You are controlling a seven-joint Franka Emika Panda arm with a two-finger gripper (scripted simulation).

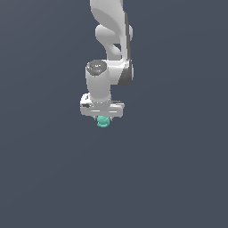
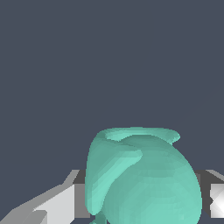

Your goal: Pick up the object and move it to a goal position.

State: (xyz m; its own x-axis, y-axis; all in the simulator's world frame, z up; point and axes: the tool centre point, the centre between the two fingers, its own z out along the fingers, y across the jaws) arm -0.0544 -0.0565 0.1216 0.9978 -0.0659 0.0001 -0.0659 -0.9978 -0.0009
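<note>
The object (image 1: 103,122) is a small teal-green rounded lump, showing just beneath the white gripper (image 1: 103,118) in the exterior view. In the wrist view the object (image 2: 144,175) fills the space between the two fingers (image 2: 61,203), with a rimmed opening on its far side and a curved lobe on one flank. Both finger pads sit against its sides, so the gripper (image 2: 144,208) is shut on it. The gripper's body hides the object's upper part in the exterior view.
The white arm (image 1: 111,35) rises from the gripper toward the top of the exterior view. Around it there is only a plain dark grey-blue surface (image 1: 178,169), with no other objects or edges in view.
</note>
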